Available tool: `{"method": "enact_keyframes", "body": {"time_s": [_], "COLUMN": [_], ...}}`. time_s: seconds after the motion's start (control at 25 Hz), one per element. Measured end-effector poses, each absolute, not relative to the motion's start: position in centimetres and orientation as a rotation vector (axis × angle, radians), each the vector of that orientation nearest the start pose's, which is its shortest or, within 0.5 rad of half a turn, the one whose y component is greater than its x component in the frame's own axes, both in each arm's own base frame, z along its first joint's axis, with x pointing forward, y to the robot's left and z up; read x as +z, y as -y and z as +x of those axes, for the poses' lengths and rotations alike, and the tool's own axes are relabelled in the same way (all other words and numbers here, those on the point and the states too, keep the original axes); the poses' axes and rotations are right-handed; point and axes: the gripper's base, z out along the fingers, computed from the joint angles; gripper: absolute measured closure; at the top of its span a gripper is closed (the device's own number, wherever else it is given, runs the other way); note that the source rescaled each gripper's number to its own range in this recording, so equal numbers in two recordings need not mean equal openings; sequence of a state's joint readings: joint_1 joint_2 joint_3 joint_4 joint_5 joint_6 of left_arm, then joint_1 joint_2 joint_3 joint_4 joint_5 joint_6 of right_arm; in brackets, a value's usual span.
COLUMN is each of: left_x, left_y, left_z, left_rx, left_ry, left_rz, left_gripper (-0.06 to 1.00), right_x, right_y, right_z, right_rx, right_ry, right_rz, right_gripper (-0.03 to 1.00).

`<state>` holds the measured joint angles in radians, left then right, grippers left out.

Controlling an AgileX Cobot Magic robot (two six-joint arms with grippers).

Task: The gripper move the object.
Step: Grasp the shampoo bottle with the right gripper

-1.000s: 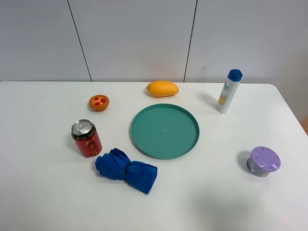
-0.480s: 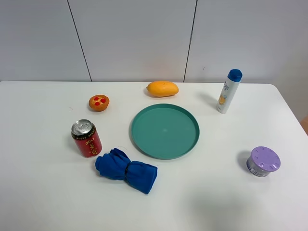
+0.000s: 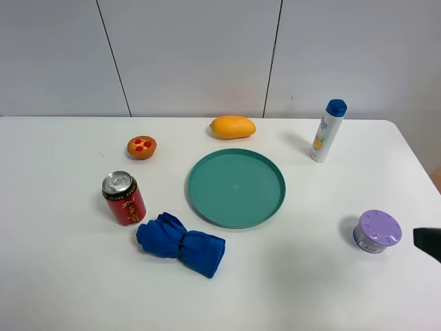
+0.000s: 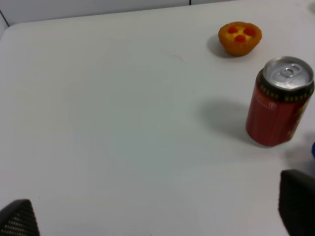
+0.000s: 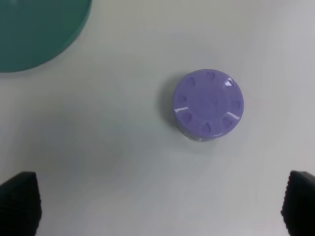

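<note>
One slim white bottle (image 3: pixel 327 134) with a blue cap stands upright in the upper right of the high view, near the back edge of the worktop (image 3: pixel 62 276), its long axis vertical and nothing touching it. The mango (image 3: pixel 233 127) lies well apart toward the centre, and the teal plate (image 3: pixel 236 187) sits lower and to the left, also clear of it. Further down the right side is the purple-lidded jar (image 3: pixel 377 231), and near it, at the right edge of the frame, a dark sliver of the right gripper (image 3: pixel 428 243) shows. From those jaws the bottle lies up the frame and a little leftward, beyond the jar; the right wrist view takes in only the jar and part of the plate, not the bottle. The two tips sit at opposite corners of that view, so the jaws are spread wide and hold nothing. The left gripper (image 4: pixel 157 211) is likewise spread and empty, facing the red can (image 4: pixel 279 109) and the small tart (image 4: pixel 239 38), so I judge the right arm the nearer one. Bare, flat white surface surrounds the bottle, leaving room to come at its body from the side; tall and narrow, it would likely tip if bumped high.
</note>
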<state>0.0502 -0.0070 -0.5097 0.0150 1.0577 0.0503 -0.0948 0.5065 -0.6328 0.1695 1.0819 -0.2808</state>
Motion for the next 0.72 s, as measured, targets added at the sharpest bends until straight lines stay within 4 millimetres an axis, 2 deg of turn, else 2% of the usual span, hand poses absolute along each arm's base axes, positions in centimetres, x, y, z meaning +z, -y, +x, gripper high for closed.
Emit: {"method": "enact_keyframes", "body": {"time_s": [0.2, 0.24, 0.32, 0.4, 0.44, 0.56, 0.72], "left_x": [28.0, 28.0, 28.0, 28.0, 28.0, 28.0, 28.0], "left_y": [-0.1, -0.1, -0.1, -0.1, -0.1, -0.1, -0.1], "left_z": [-0.7, -0.7, -0.7, -0.7, -0.7, -0.7, -0.7], "left_rx": [0.081, 0.081, 0.081, 0.081, 0.081, 0.081, 0.081], "left_ry": [-2.025, -2.025, -2.025, -2.025, -2.025, -2.025, -2.025], "left_rz": [-0.001, -0.001, -0.001, -0.001, -0.001, -0.001, -0.001], "left_gripper": [-0.06, -0.06, -0.06, -0.06, -0.06, -0.06, -0.06], "right_x": [33.4, 33.4, 35.3, 37.3, 37.6, 37.2, 35.0], "right_y": [-0.1, -0.1, 0.2, 0.8, 0.9, 1.3, 1.7], "right_z": [12.7, 12.7, 14.2, 16.4, 17.3, 21.0, 25.7], "right_rx": [0.003, 0.003, -0.047, -0.12, -0.125, -0.114, -0.091], "right_ry": [-2.445, -2.445, -2.419, -2.405, -2.409, -2.464, -2.552], "right_rz": [-0.335, -0.335, -0.371, -0.394, -0.401, -0.425, -0.447], "right_gripper": [-0.03, -0.03, -0.03, -0.03, -0.03, -0.03, -0.03]}}
